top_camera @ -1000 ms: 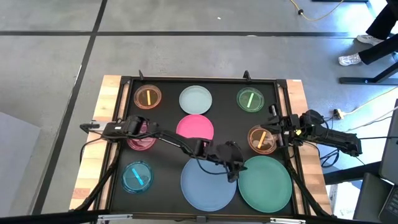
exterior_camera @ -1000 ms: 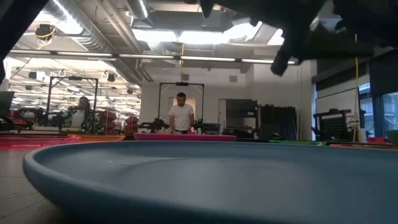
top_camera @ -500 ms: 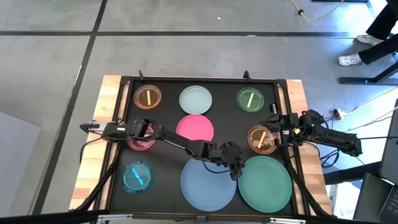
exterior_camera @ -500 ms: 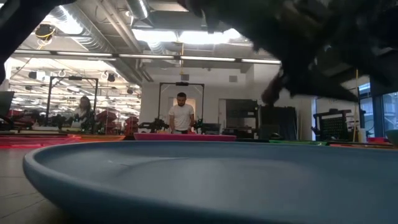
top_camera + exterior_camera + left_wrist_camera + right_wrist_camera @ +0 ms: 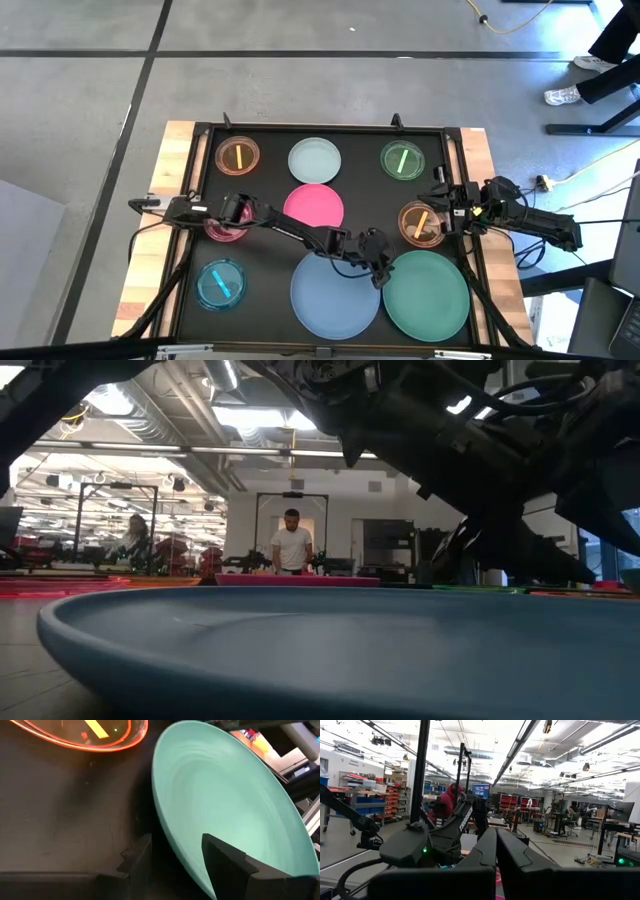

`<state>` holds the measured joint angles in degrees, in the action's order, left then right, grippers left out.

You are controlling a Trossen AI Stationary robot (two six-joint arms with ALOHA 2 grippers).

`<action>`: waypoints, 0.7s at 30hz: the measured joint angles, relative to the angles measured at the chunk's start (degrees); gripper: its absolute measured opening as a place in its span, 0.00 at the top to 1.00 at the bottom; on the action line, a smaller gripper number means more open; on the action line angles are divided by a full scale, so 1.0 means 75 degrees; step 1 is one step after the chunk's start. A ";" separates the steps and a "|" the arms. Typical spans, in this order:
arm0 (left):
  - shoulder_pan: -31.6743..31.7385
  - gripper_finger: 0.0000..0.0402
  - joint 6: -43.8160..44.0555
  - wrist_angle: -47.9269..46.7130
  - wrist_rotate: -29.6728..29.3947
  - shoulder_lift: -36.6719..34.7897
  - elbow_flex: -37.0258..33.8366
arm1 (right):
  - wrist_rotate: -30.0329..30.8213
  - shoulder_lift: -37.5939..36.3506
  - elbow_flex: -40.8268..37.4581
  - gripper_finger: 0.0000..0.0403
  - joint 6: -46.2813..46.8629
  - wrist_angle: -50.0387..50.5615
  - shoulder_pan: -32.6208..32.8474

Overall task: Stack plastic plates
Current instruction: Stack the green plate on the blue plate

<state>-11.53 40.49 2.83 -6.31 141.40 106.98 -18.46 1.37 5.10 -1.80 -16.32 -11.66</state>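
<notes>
My left gripper [image 5: 378, 276] is open and low at the left rim of the large teal-green plate [image 5: 428, 295]. In the left wrist view its fingers [image 5: 172, 842] stand on either side of that rim [image 5: 165, 827]. The large light blue plate [image 5: 330, 300] lies flat beside it and fills the low view [image 5: 320, 650]. The hot pink plate [image 5: 314, 205] and the pale mint plate [image 5: 315, 160] lie farther back. My right gripper [image 5: 440, 204] is shut [image 5: 496, 845] and waits beside the small amber dish [image 5: 420, 222]. My left gripper comes from above with one finger [image 5: 136, 855] outside the teal-green plate's left rim, over the mat, and the other finger [image 5: 225, 862] over the plate's inside. Whether either finger touches the plate, I cannot tell. The plate lies flat on the mat.
Small translucent dishes lie singly on the black mat: orange [image 5: 238, 157], green [image 5: 402, 160], pink [image 5: 226, 225] under my left arm, cyan [image 5: 220, 283]. A raised black frame [image 5: 320, 128] edges the mat. A person [image 5: 292, 545] stands in the room beyond the table.
My left gripper has come down toward the teal-green plate's left rim; in the low view it has dropped from the top of the picture to just above the plates. No plate has moved.
</notes>
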 joint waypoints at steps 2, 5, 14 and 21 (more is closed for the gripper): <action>-0.0005 0.58 -0.0005 -0.0003 0.0005 0.0000 0.0000 | 0.0000 0.0000 0.0000 0.99 -0.0003 0.0003 0.0000; -0.0002 0.58 -0.0010 -0.0003 0.0004 0.0000 0.0000 | 0.0000 0.0003 0.0000 0.99 -0.0003 0.0000 0.0000; 0.0052 0.58 -0.0076 -0.0088 -0.0023 0.0003 0.0000 | 0.0000 0.0001 0.0000 0.99 -0.0003 -0.0004 0.0000; 0.0044 0.58 -0.0046 0.0146 0.0229 0.0201 -0.0013 | -0.0003 0.0000 0.0000 0.99 -0.0005 -0.0006 0.0000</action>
<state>-11.20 40.15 3.93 -4.59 142.91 106.88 -18.48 1.37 5.10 -1.84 -16.36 -11.66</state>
